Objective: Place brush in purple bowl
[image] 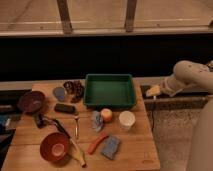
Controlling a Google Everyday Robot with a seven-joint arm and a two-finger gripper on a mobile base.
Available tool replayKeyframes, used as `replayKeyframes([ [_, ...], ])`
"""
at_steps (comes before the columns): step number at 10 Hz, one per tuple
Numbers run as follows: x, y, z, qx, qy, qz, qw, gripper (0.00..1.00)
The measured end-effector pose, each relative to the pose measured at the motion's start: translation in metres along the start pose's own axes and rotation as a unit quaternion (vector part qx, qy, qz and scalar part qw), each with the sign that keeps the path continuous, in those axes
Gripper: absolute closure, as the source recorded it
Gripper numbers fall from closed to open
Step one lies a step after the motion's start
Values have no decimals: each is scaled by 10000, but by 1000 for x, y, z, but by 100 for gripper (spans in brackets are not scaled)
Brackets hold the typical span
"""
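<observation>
The brush (pixel 48 122) lies on the wooden table (pixel 135 150) at the left, its chunky dark head (pixel 39 120) toward the left edge and its thin handle running right and down toward the orange bowl. The purple bowl (pixel 31 101) stands at the table's far left, just behind the brush head. My gripper (pixel 152 92) is off the table's right side, at the end of the white arm (pixel 187 76), far from both the brush and the purple bowl.
A green tray (pixel 109 103) stands at the back middle. An orange-red bowl (pixel 54 146), a flat black block (pixel 64 108), a pale-handled utensil (pixel 76 125), a white cup (pixel 126 120), a peach-coloured ball (pixel 106 115), a blue sponge (pixel 110 146), an orange-red utensil (pixel 97 143) and a banana (pixel 78 153) lie around.
</observation>
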Motion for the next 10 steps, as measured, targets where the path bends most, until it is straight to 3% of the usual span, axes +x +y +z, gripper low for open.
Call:
replayKeyframes([
  [7, -1, 4, -1, -44, 13, -106, 9999, 20],
  [10, -12, 42, 8, -188, 106, -537, 9983, 20],
])
